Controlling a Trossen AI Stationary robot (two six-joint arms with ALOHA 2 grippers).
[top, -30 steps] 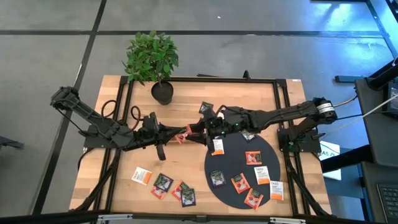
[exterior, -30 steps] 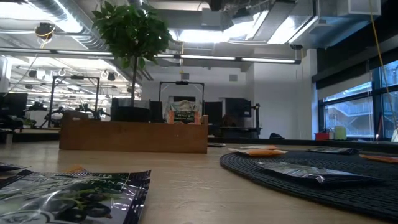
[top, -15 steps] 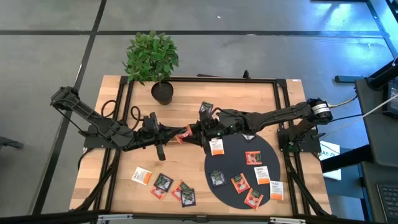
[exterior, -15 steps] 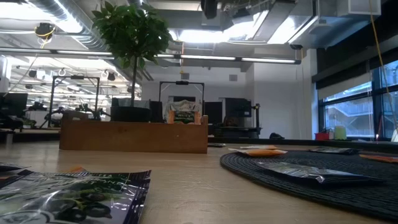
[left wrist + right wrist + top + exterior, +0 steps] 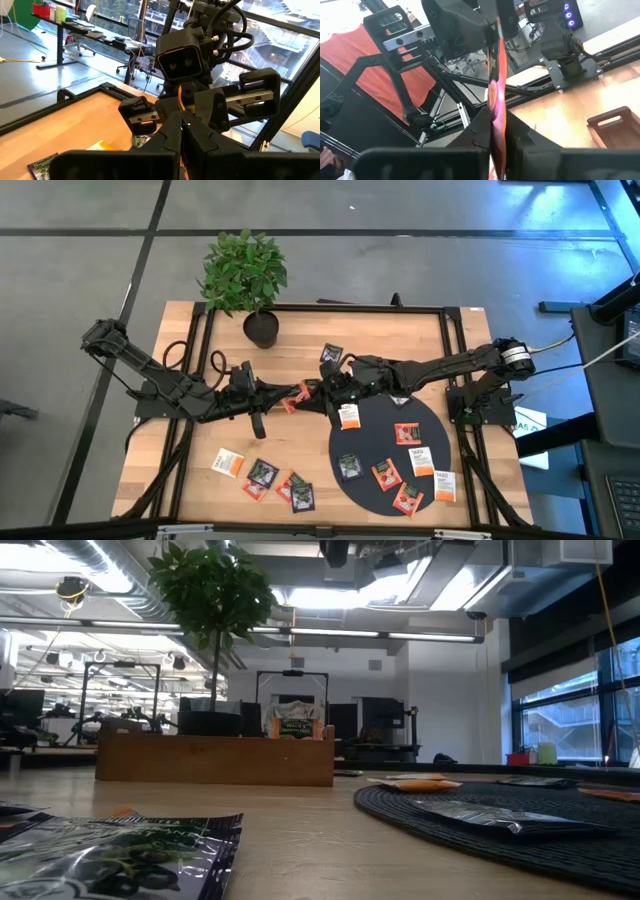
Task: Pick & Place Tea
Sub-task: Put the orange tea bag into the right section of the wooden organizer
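**Handover of a red-orange sachet at mid-surface**

High view puts the two arms tip to tip over the middle of the wooden surface (image 5: 200, 470); the left gripper (image 5: 293, 395) and the right gripper (image 5: 325, 388) meet on one red-orange sachet (image 5: 300, 393), held clear of the wood; in the right wrist view that sachet (image 5: 497, 100) stands edge-on, clamped between the right gripper's dark fingers (image 5: 482, 125), and the left gripper beyond pinches its far edge, fingers together on it; so both appear to grip it at once. Such a sachet looks light, thin and bendy, its foil likely slick; a grip well in from the edge, flat across both faces, should hold best; a corner pinch may let it swivel or slip. Other sachets lie on the black mat (image 5: 385, 415) and near the front edge.
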